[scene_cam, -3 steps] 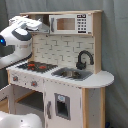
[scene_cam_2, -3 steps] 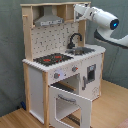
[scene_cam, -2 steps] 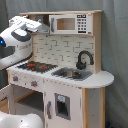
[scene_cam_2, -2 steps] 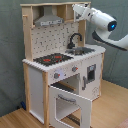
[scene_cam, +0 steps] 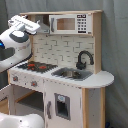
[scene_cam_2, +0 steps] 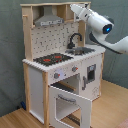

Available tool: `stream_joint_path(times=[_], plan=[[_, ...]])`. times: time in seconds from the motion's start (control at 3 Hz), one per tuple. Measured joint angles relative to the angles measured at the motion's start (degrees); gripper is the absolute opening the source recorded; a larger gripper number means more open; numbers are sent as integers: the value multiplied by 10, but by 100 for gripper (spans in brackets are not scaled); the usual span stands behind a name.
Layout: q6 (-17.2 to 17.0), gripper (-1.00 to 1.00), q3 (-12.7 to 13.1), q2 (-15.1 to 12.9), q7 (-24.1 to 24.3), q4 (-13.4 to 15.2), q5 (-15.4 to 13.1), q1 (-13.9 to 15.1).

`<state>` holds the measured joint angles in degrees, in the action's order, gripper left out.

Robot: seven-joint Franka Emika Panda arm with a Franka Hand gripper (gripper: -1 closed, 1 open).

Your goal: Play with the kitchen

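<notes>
Kitchen (scene_cam: 65, 75) first, since it fills both exterior views: a tall toy unit in pale wood and white panels, standing on a wooden floor in front of a grey backdrop. The arm (scene_cam_2: 102, 27) is the next biggest thing, a white Panda reaching in at the top shelf level, coming from the second exterior view's right and the first exterior view's left. Its gripper (scene_cam: 27, 22) sits up near the grey hood (scene_cam_2: 47, 20), right beside the microwave (scene_cam: 70, 24). Honestly I can't tell if it's clenched or released, and it doesn't look like it's carrying anything.

Lower down, the oven door (scene_cam_2: 70, 102) hangs open, tipped outward in the second exterior view. The hob (scene_cam_2: 52, 59) and sink (scene_cam: 70, 74) with the black tap (scene_cam: 84, 59) sit untouched on the counter.

My read: you're in the approach stage, lining up on something in the upper section, likely the microwave or the hood. Next you'd want a slow, straight reach at whichever part you pick, watching clearance against the shelf's side post.
</notes>
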<state>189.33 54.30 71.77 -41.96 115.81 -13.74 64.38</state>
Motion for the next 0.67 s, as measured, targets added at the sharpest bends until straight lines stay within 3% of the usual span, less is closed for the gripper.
stream_joint_path(times=[0.67], plan=[[-34,100,1,53,88,-23,27,39]])
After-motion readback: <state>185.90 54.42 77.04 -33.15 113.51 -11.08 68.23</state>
